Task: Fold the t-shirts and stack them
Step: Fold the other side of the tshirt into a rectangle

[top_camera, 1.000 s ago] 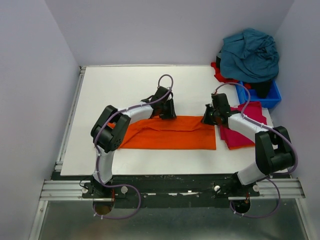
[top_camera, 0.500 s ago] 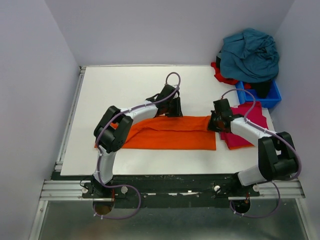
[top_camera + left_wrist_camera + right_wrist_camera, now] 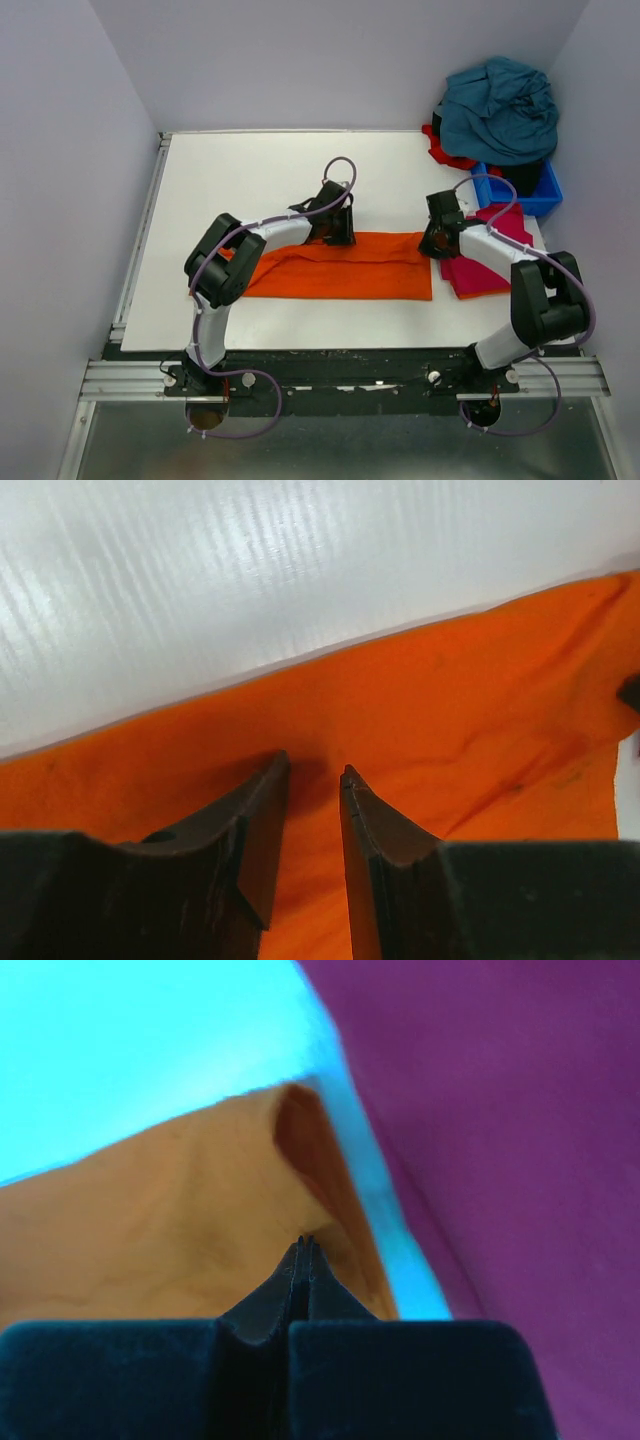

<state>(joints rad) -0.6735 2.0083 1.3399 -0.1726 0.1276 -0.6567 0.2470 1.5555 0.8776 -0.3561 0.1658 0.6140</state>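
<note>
The orange t-shirt (image 3: pixel 340 268) lies folded into a long strip across the table's middle. My left gripper (image 3: pixel 335 232) is open and low over the shirt's far edge; its jaws (image 3: pixel 314 770) stand a little apart with orange cloth (image 3: pixel 450 680) beneath them. My right gripper (image 3: pixel 432 244) is shut at the strip's far right corner. In the right wrist view its tips (image 3: pixel 306 1241) are on or just over the orange cloth (image 3: pixel 150 1220), and the corner curls up beside them. The magenta-red t-shirt (image 3: pixel 490 262) lies folded to the right and also shows in the right wrist view (image 3: pixel 500 1110).
A teal-blue t-shirt (image 3: pixel 500 105) is heaped on the small blue bin (image 3: pixel 545 195) at the far right corner, with red cloth (image 3: pixel 440 150) beside it. A raised rail (image 3: pixel 140 230) runs along the table's left edge. Walls close in on three sides.
My left gripper swung right, then came back and down onto the shirt's far edge. My right gripper shifted slightly right to the orange shirt's far right corner.
</note>
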